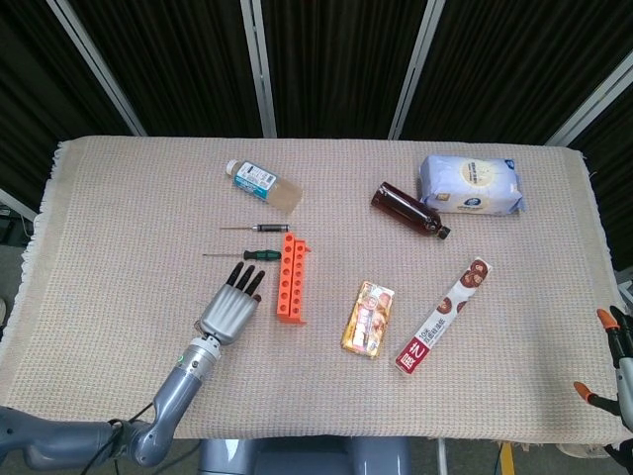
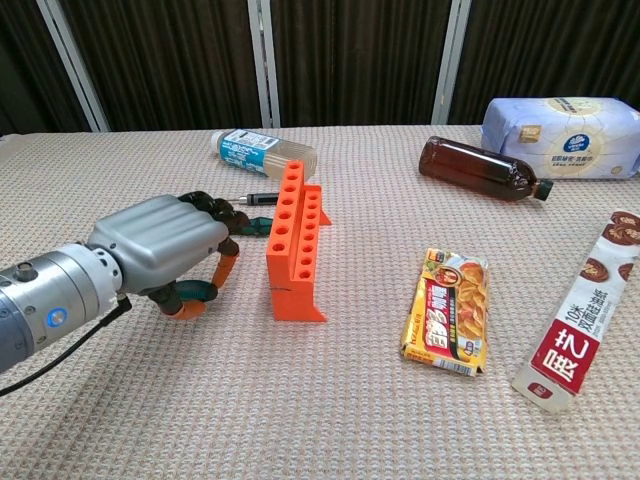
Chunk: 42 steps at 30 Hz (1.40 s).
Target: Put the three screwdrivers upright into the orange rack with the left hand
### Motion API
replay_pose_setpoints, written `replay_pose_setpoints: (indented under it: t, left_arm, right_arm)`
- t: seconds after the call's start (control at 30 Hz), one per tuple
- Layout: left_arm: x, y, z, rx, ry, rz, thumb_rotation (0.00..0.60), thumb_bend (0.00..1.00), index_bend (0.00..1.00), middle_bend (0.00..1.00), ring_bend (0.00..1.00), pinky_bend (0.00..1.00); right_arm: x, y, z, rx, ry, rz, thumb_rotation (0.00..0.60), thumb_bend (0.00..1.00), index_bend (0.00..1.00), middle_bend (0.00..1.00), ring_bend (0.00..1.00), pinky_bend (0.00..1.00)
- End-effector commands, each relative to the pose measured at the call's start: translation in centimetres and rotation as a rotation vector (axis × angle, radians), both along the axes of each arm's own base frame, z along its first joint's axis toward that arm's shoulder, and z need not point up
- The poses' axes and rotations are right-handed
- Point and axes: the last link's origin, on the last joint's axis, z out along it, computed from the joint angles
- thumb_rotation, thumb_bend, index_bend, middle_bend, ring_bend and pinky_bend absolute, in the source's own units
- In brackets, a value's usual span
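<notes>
The orange rack (image 1: 291, 277) (image 2: 297, 245) lies mid-table with its holes empty. My left hand (image 1: 229, 309) (image 2: 165, 250) hovers low just left of the rack. Its fingers curl over a green-handled screwdriver (image 2: 198, 291), which it pinches against the thumb; most of that tool is hidden. A second green-handled screwdriver (image 1: 247, 254) (image 2: 262, 224) lies flat just beyond the fingertips. A thin black-handled one (image 1: 259, 229) (image 2: 262, 199) lies behind it. My right hand (image 1: 615, 346) hangs off the table's right edge, fingers spread and holding nothing.
A clear bottle (image 1: 263, 185) (image 2: 262, 150) lies behind the screwdrivers. A brown bottle (image 1: 407, 210) (image 2: 480, 170) and a white-blue pack (image 1: 472, 185) (image 2: 560, 122) sit at the back right. A snack packet (image 1: 369, 318) (image 2: 447, 310) and a long biscuit pack (image 1: 444, 314) (image 2: 585, 315) lie right of the rack.
</notes>
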Motion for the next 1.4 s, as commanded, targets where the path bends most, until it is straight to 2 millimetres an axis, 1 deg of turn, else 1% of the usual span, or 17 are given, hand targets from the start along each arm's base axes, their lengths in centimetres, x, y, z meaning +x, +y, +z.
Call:
replay_pose_setpoints:
  t: [0.03,0.13,0.27,0.33,0.37,0.43,0.53,0.63,0.7,0.9,1.07,1.23,1.4]
  left_arm:
    - [0.4,-0.3,2.3,0.013,-0.095,-0.009,0.600,0.38,0.64,0.09,0.00,0.00]
    - [0.6,-0.7,3.9,-0.007,-0.187,0.024,0.600,0.40,0.67,0.12,0.00,0.00]
    - [0.7,-0.7,5.9,-0.037,-0.298,0.073,0.600,0.41,0.69,0.13,0.00,0.00]
    - [0.9,-0.5,7.8,-0.048,-0.391,0.109,0.600,0.41,0.70,0.13,0.00,0.00]
    - [1.3,-0.3,9.6,-0.035,-0.486,0.123,0.600,0.41,0.70,0.13,0.00,0.00]
    - [1.3,-0.3,10.9,-0.040,-0.547,0.122,0.600,0.41,0.70,0.14,0.00,0.00]
    - [1.5,-0.2,12.2,-0.043,-0.644,0.125,0.600,0.41,0.71,0.15,0.00,0.00]
    - [1.9,0.1,13.0,-0.054,-0.755,0.142,0.600,0.42,0.71,0.15,0.00,0.00]
    - [2.3,0.4,13.1,-0.077,-0.833,0.159,0.600,0.42,0.71,0.15,0.00,0.00]
    - [3.4,1.0,12.4,-0.169,-0.956,0.223,0.600,0.42,0.68,0.14,0.00,0.00]
    - [4.9,2.2,11.6,-0.261,-1.114,0.314,0.600,0.43,0.67,0.13,0.00,0.00]
    - [5.6,2.8,10.9,-0.320,-1.191,0.368,0.600,0.44,0.66,0.13,0.00,0.00]
    - [5.6,3.5,10.0,-0.353,-1.239,0.414,0.600,0.45,0.67,0.13,0.00,0.00]
  right_arm:
    - [0.0,0.0,0.0,-0.001,0.001,0.000,0.600,0.00,0.04,0.00,0.00,0.00]
    - [0.0,0.1,0.0,-0.001,0.002,0.000,0.600,0.00,0.04,0.00,0.00,0.00]
    - [0.0,0.0,-0.1,0.003,0.002,0.000,0.600,0.00,0.04,0.00,0.00,0.00]
    - [0.0,-0.1,-0.2,0.008,0.002,0.001,0.600,0.00,0.04,0.00,0.00,0.00]
    - [0.1,-0.1,-0.2,0.009,0.004,0.005,0.600,0.00,0.04,0.00,0.00,0.00]
    - [0.2,-0.1,-0.2,0.008,0.006,0.006,0.600,0.00,0.04,0.00,0.00,0.00]
    - [0.2,-0.1,-0.2,0.009,0.007,0.005,0.600,0.00,0.04,0.00,0.00,0.00]
    - [0.3,-0.1,-0.2,0.010,0.009,0.005,0.600,0.00,0.04,0.00,0.00,0.00]
    - [0.3,-0.2,-0.2,0.011,0.009,0.006,0.600,0.00,0.04,0.00,0.00,0.00]
    - [0.4,-0.2,-0.3,0.013,0.007,0.006,0.600,0.00,0.04,0.00,0.00,0.00]
    - [0.3,-0.2,-0.2,0.009,0.011,-0.001,0.600,0.00,0.04,0.00,0.00,0.00]
    - [0.2,-0.1,-0.2,0.009,0.008,-0.008,0.600,0.00,0.04,0.00,0.00,0.00]
    - [0.1,-0.1,-0.2,0.007,0.006,-0.013,0.600,0.00,0.04,0.00,0.00,0.00]
